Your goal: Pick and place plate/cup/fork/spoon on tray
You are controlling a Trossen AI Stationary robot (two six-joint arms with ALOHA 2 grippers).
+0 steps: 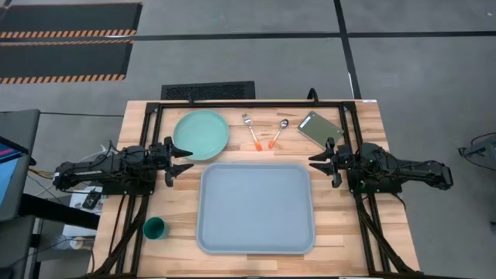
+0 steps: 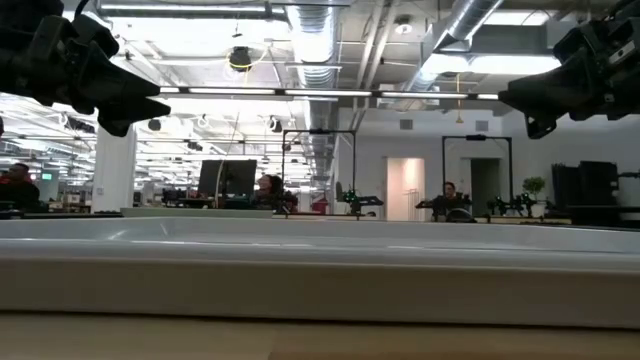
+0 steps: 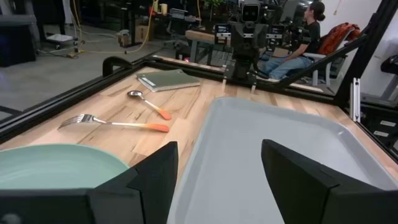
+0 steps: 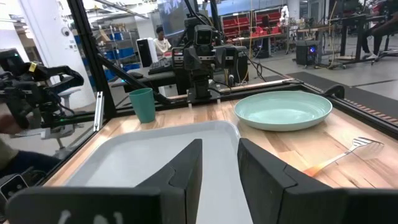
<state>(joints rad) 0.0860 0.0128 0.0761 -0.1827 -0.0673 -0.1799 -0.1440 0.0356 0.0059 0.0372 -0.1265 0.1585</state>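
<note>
The mint-green plate (image 1: 201,135) lies on the table at the far left. The fork (image 1: 251,132) and spoon (image 1: 277,133) lie side by side right of it, orange handles toward the near edge. The pale blue-grey tray (image 1: 256,208) lies flat in the middle. The teal cup (image 1: 154,228) stands upright near the table's near left corner. My left gripper (image 1: 186,160) is open above the table, left of the tray and near the plate's near edge. My right gripper (image 1: 316,162) is open above the table, right of the tray.
A small green-grey flat rectangle (image 1: 320,129) lies at the far right, just beyond my right gripper. A black frame (image 1: 232,102) runs along the table's far edge and sides. People sit in the room beyond the table.
</note>
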